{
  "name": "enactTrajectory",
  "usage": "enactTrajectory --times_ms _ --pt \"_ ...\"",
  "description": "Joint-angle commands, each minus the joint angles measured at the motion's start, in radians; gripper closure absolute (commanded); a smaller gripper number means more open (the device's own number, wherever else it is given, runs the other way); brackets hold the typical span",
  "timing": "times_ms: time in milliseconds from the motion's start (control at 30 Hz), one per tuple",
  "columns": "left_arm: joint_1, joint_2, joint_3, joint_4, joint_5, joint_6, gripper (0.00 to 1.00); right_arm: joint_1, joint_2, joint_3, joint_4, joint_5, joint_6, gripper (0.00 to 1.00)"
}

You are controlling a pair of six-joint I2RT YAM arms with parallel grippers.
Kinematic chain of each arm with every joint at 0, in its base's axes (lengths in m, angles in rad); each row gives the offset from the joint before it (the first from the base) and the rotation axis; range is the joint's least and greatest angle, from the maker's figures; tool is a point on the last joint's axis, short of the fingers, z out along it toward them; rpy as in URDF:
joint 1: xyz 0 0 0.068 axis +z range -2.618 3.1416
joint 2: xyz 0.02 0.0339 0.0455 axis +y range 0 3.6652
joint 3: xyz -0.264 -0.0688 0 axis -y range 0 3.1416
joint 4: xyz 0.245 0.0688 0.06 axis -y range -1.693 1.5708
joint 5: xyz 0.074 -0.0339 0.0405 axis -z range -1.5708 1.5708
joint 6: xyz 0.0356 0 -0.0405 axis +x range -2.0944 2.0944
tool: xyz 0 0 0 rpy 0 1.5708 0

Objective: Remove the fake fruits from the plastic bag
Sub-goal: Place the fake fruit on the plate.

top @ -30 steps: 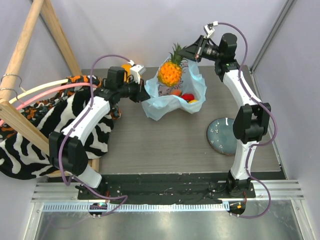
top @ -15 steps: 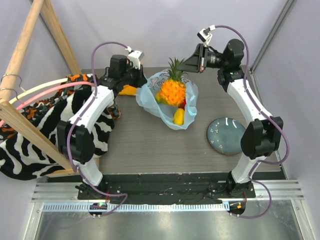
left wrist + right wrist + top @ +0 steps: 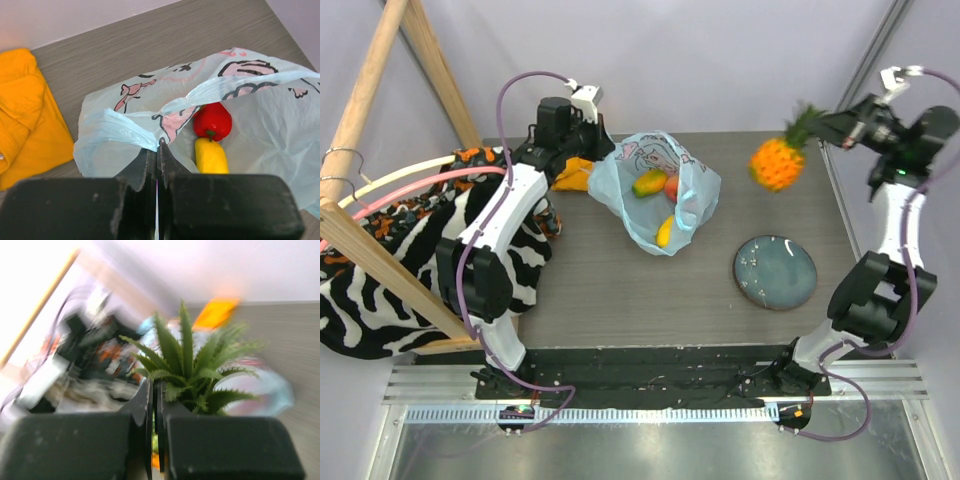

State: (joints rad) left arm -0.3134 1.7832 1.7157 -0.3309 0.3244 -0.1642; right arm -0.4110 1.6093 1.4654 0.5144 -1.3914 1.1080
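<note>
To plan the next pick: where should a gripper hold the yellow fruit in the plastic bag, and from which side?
Probably grip the yellow fruit across its narrow middle, coming from above through the plastic bag mouth that the left gripper pinches open. It lies elongated, one end touching the red fruit.

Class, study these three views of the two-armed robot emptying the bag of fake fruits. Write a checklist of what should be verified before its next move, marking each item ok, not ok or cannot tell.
1. Right claw grips the pineapple: ok, shut on the green crown.
2. Pineapple is out of the plastic bag: ok, it hangs to the right of the bag.
3. Left claw holds the bag: ok, shut on a fold of its rim.
4. Bag emptied: not ok, the red fruit and a yellow fruit lie inside.
5. Pineapple's height above the table: cannot tell; the right wrist view is blurred.
</note>
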Motion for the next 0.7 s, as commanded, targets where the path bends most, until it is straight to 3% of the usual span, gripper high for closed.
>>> enactTrajectory --times_ms 0,33,67,167,300,667 --pt "0.01 -0.047 -0.013 0.043 0.086 -0.035 1.0 -0.114 -0.075 0.151 -0.674 0.286 -0.62 0.99" --pt "0.01 -0.051 -0.018 0.047 0.097 -0.05 1.0 -0.112 -0.083 0.157 -0.736 0.357 -0.781 0.99" --pt "0.01 -0.057 -0.024 0.052 0.116 -0.057 1.0 -0.112 -0.121 0.148 -0.769 0.534 -0.819 0.99" --pt "0.01 -0.076 -0.045 0.058 0.13 -0.072 1.0 -0.1 -0.23 0.052 -0.79 0.76 -1.008 0.99" --pt "0.011 -0.1 -0.079 0.066 0.12 -0.07 1.0 -0.037 -0.438 -0.289 -0.762 0.966 -1.237 0.99" --pt "0.01 -0.139 -0.145 0.059 0.127 -0.067 1.0 0.181 -0.646 -0.689 -0.585 1.123 -1.513 0.99"
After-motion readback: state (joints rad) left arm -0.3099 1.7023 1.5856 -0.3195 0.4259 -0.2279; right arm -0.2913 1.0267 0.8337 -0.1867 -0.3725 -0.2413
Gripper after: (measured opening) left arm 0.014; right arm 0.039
